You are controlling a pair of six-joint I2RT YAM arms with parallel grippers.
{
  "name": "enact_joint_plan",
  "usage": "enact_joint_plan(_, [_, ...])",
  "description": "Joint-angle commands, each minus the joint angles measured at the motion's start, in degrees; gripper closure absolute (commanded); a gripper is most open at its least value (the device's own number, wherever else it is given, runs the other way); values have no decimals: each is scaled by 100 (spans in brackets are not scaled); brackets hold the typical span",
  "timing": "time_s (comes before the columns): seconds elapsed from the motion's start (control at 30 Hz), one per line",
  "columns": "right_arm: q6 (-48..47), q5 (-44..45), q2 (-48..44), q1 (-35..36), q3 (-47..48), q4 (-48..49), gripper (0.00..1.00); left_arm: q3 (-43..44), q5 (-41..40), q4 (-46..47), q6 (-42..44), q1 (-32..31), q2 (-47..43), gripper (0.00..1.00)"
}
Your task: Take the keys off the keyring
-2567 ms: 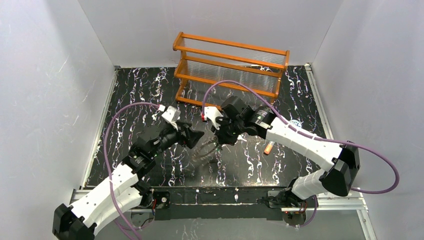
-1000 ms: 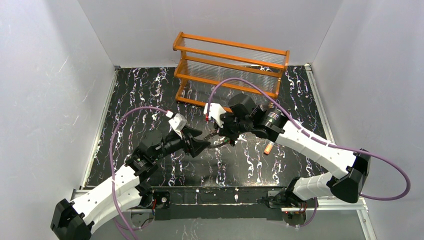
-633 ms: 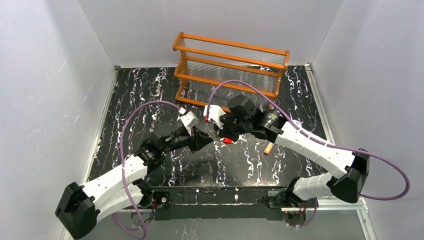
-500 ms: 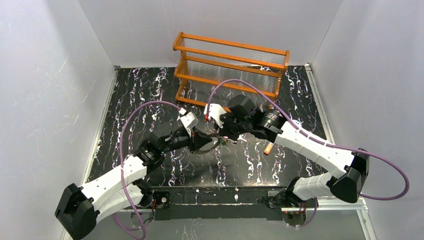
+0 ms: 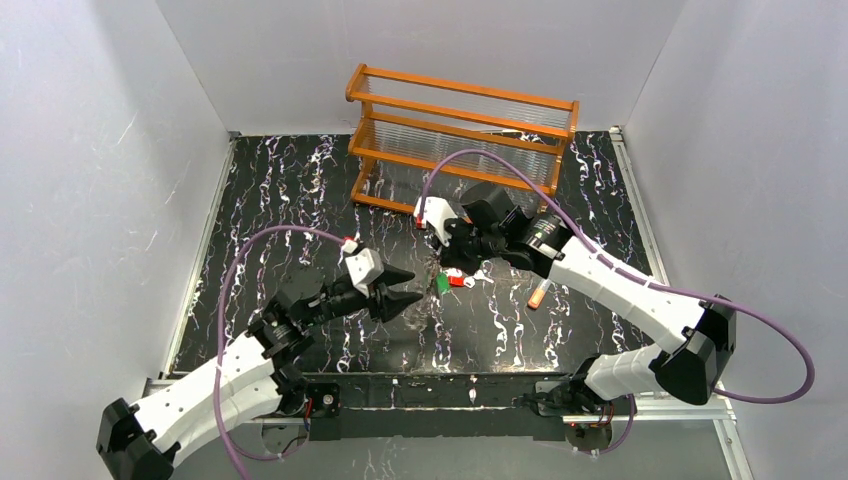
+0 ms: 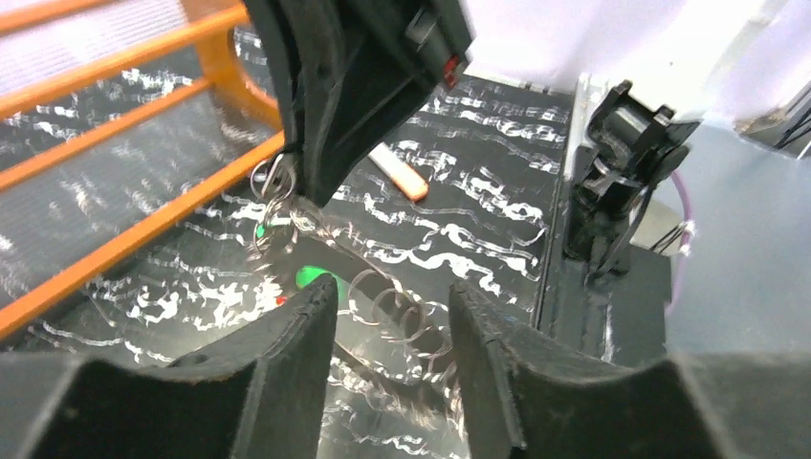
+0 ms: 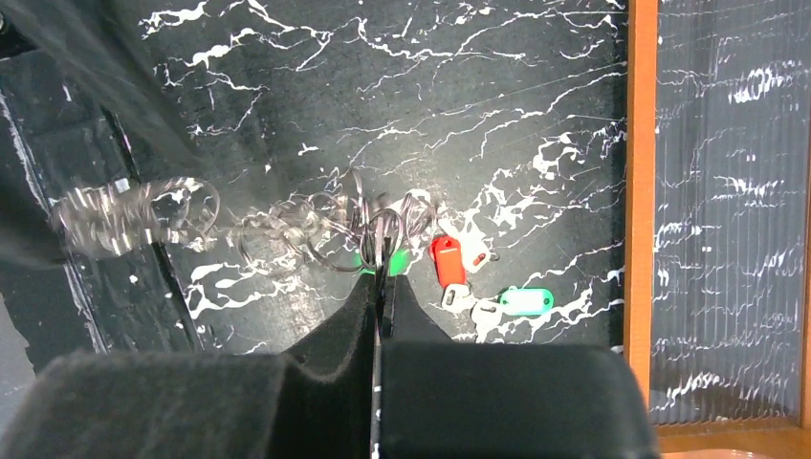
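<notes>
Left claw [image 5: 414, 285] withdrawn, released, right claw [image 7: 380, 282] pinching keyring [image 7: 277, 229], marbled table [image 5: 300, 180], white walls [image 5: 120, 150]

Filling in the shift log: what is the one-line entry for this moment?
left fingers open | right fingers shut on keyring | red key, green key lying on table

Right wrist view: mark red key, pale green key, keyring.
red key [image 7: 447, 260], right wrist view, plastic head.
pale green key [image 7: 526, 302], right wrist view, plastic head.
keyring [image 7: 277, 232], right wrist view, wire loops.
</notes>
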Motion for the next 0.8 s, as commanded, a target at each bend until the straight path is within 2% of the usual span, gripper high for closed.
enact_joint_plan(0.0, [-302, -327, -45, -59, 214, 2, 99, -281, -44, 551, -133, -46, -681, 51])
enact_joint_plan(0.13, [-458, -585, -171, -66, 274, -38, 99, -216, -782, 198, -161, -49, -703, 45])
enact_joint_plan(0.33, [-714, -901, -163, -63, 409, -307, 99, 98, -994, 120, -192, -37, -187, 46])
enact_joint_plan(0.57, [-774, -956, -185, -65, 361, -277, 99, 261, -1082, 213, -54, -27, 360, 61])
enact_joint_plan(0.77, [-768, -1177, -234, -52, 367, -279, 99, 273, -1116, 292, -121, -30, 517, 67])
